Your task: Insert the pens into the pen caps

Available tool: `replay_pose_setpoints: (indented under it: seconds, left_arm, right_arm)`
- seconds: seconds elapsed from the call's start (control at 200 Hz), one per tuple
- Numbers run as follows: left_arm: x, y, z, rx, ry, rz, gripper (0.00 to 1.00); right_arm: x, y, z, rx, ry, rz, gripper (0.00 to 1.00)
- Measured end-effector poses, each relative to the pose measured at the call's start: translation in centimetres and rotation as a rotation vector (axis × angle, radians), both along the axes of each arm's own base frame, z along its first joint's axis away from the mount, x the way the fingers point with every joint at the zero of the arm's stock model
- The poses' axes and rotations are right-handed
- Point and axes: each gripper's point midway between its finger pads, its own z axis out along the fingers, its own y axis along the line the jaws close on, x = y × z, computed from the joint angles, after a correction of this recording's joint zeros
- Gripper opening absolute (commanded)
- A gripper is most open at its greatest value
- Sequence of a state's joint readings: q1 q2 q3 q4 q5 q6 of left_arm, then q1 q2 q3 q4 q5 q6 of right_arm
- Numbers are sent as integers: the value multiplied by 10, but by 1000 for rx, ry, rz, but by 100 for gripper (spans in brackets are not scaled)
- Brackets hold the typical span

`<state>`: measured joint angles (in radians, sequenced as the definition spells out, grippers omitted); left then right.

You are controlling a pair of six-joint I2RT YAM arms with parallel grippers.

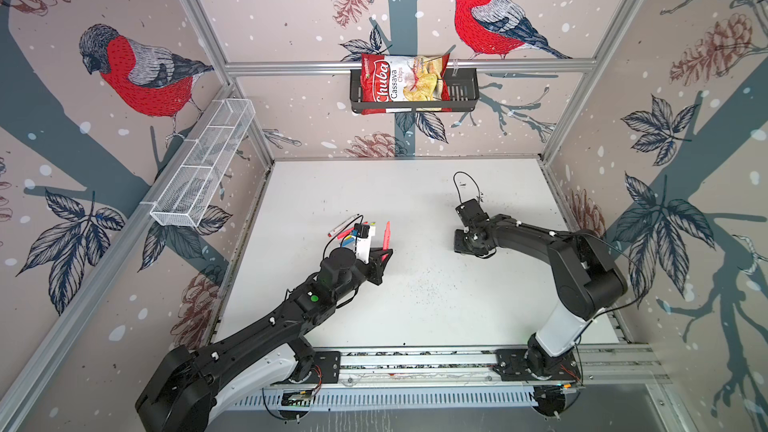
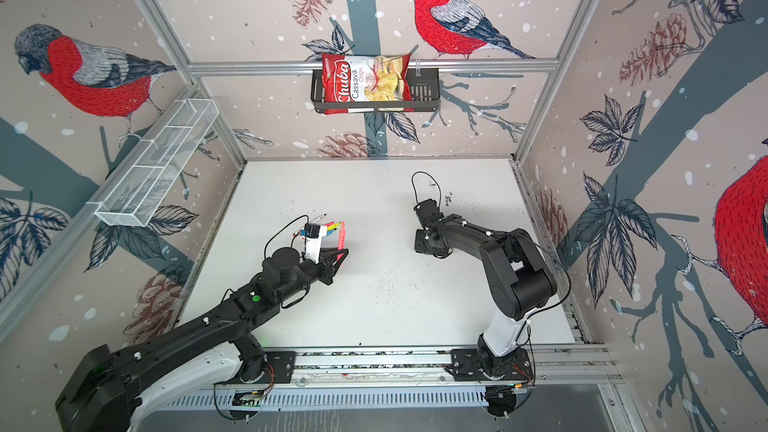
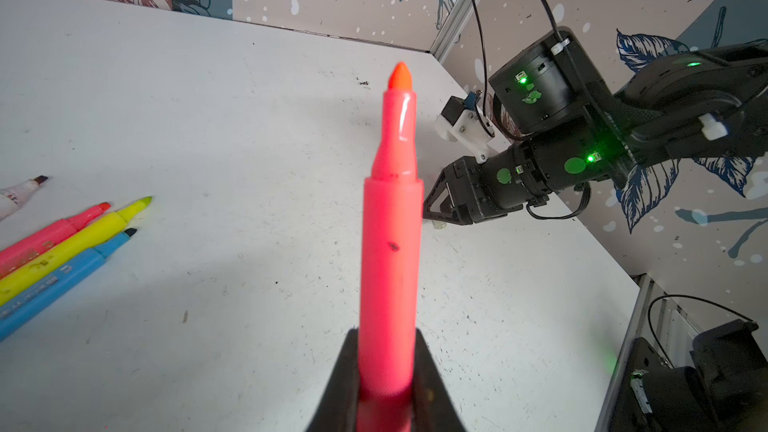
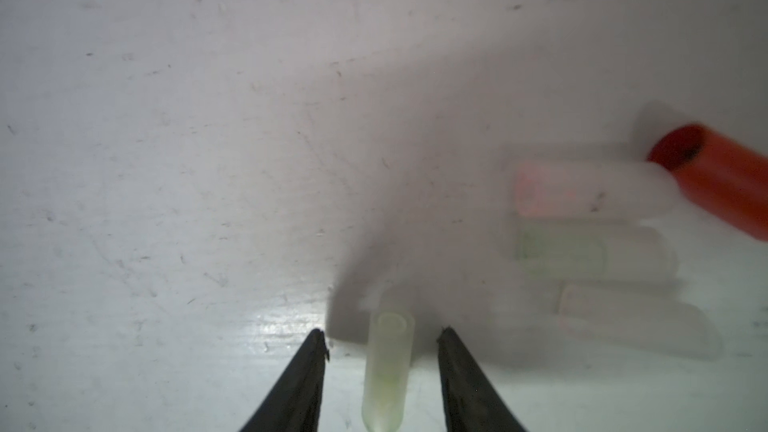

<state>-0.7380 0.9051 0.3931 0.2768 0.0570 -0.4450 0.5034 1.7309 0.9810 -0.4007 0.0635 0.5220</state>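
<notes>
left end effector (image 3: pixel 386 371) clamps a pink pen (image 3: pixel 390 243) by its rear end, above the left middle of the worktop (image 1: pixel 415 309). the bare tip points to the far side, free to go into a cap. across on the right, the right end effector (image 4: pixel 382 331) sits low at the surface. its jaws stand apart, one on each side of a clear cap (image 4: pixel 386 371) lying flat between them. a gap shows on both sides, so nothing is gripped there yet. the cap's open mouth faces away from the wrist, which should leave it clear for the pen tip once it is lifted. close by lie three more clear caps (image 4: pixel 590 251), side by side, with a red cap (image 4: pixel 715 176) at the end of the row. both top views hide all the caps beneath the right arm. a second pink pen (image 3: pixel 54 229), a yellow pen (image 3: pixel 83 236) and a blue pen (image 3: pixel 62 276) wait in a neat row at the left, a white pen (image 3: pixel 16 197) just beyond them. all four are uncapped, which suggests the job is only starting.
</notes>
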Motion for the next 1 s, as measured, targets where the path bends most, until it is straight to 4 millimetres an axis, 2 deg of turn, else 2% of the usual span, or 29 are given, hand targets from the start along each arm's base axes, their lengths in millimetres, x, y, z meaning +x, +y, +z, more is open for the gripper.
replay_pose_setpoints:
  seconds: [0.62,1.001]
  left_arm:
    - [0,0,-2,4,4,0,0]
    - [0,0,0,0,2,-3,0]
  right_arm:
    - [0,1,-1,-24,-10,6,17]
    - [-4,9,13,37,-28,25,15]
